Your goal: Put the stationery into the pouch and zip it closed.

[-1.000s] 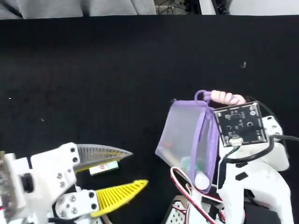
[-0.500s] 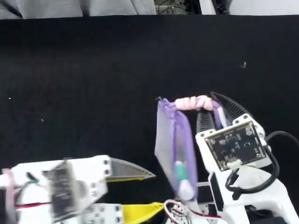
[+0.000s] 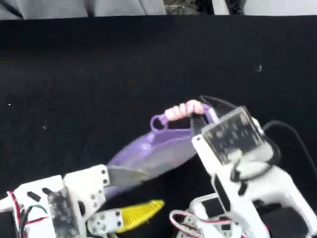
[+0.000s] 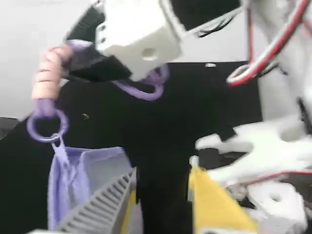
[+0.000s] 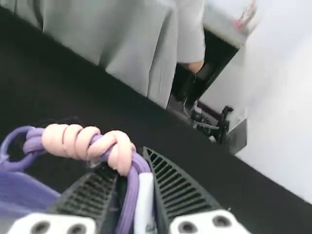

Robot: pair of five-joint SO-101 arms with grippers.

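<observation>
The translucent purple pouch (image 3: 153, 154) hangs tilted above the black table (image 3: 99, 74), its low end toward the left arm. My right gripper (image 3: 200, 117) is shut on the pouch's purple cord beside the pink braided strap (image 3: 181, 110) and purple ring (image 3: 157, 122). In the right wrist view its black fingers (image 5: 90, 195) pinch purple cord and a white strip (image 5: 144, 202) under the pink braid (image 5: 83, 139). My left gripper (image 3: 133, 194) is open, its grey finger (image 3: 130, 176) against the pouch's lower end. In the left wrist view the pouch (image 4: 73, 178) lies beside the grey finger (image 4: 105, 207), apart from the yellow finger (image 4: 214, 204).
The black table stretches wide and bare toward the back. Grey cloth (image 3: 99, 7) hangs behind the far edge. The right arm's white body and red-and-white cables (image 3: 198, 223) crowd the near right corner.
The right arm has swung the pouch from hanging upright to slanting leftward. The left gripper has shifted nearer, and its grey finger now meets the pouch's lower end.
</observation>
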